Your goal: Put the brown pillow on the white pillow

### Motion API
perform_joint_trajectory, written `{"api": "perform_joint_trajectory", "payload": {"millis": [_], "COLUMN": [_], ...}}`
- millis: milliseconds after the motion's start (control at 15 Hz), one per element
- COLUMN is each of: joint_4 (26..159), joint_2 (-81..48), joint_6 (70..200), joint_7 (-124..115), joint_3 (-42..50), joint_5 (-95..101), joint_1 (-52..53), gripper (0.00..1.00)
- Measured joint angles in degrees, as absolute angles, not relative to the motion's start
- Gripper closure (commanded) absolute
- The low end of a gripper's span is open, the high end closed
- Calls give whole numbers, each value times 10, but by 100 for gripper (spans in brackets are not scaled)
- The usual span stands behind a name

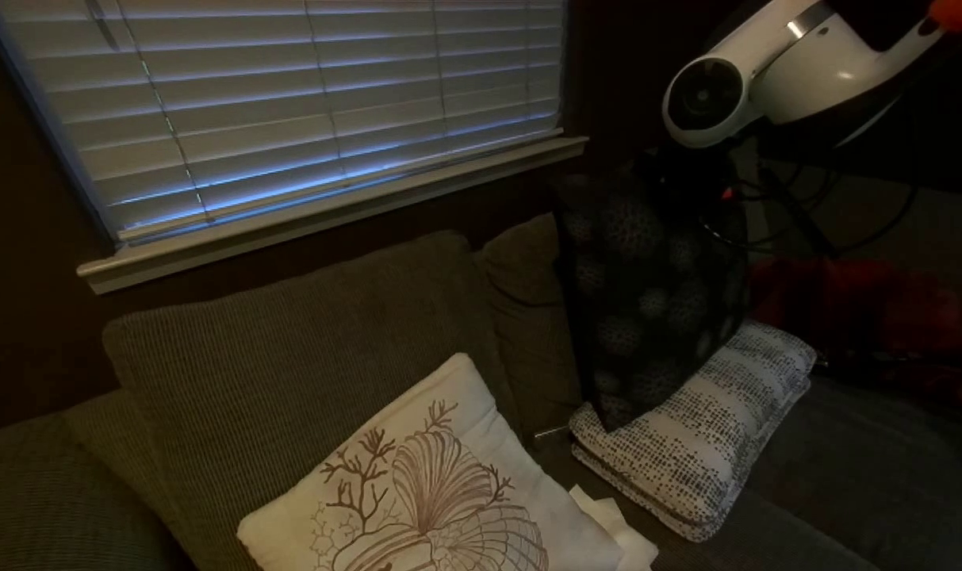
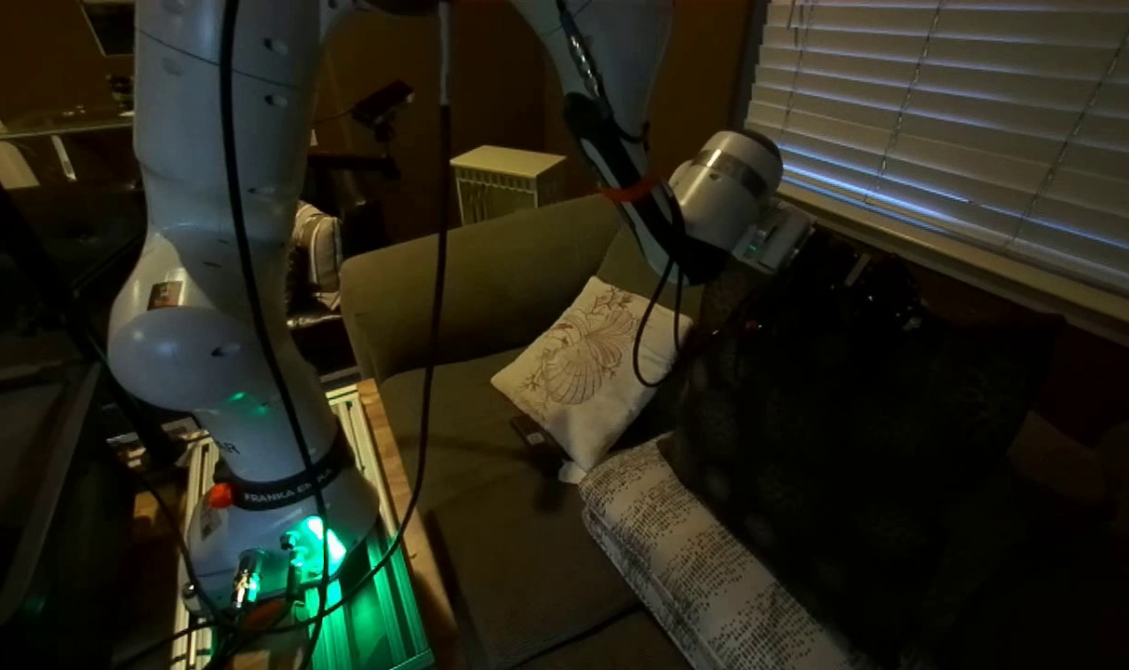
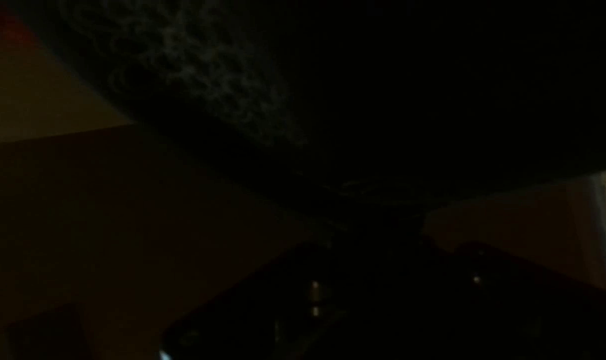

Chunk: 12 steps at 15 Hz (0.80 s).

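Note:
The brown pillow [image 1: 647, 301], dark with pale round blotches, hangs tilted in an exterior view, its lower corner over and seemingly touching the white pillow [image 1: 703, 428]. In an exterior view the brown pillow [image 2: 853, 456] is a large dark shape behind and above the white pillow [image 2: 704, 558]. The white pillow lies flat on the couch seat, partly covered. My gripper [image 1: 679, 178] is at the top of the brown pillow. In the wrist view the gripper [image 3: 377, 225] is very dark, with its fingers close together on the edge of the brown pillow [image 3: 223, 75].
A cream pillow with embroidered brown branches [image 1: 449, 484] leans on the couch, beside the olive back cushion [image 1: 306, 357]. A window sill [image 1: 330, 210] runs behind the couch. A red cloth [image 1: 869, 309] lies beyond the white pillow. Cables [image 2: 434, 307] hang by the robot's base.

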State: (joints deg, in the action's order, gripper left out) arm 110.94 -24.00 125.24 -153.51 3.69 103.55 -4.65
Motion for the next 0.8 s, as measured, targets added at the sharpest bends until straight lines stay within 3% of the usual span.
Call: {"api": "perform_joint_trajectory", "payload": {"millis": [133, 200, 267, 800], "joint_4": [1093, 1086, 1079, 1034], "joint_2": [-253, -258, -263, -290], "joint_6": [1252, 1252, 1252, 1252], "joint_7": [-1535, -1535, -1534, -1532], "joint_3": [37, 36, 36, 35], "joint_5": [1036, 1036, 1036, 1037], "joint_1": [-46, -46, -46, -47], "gripper": [99, 88, 68, 16]}}
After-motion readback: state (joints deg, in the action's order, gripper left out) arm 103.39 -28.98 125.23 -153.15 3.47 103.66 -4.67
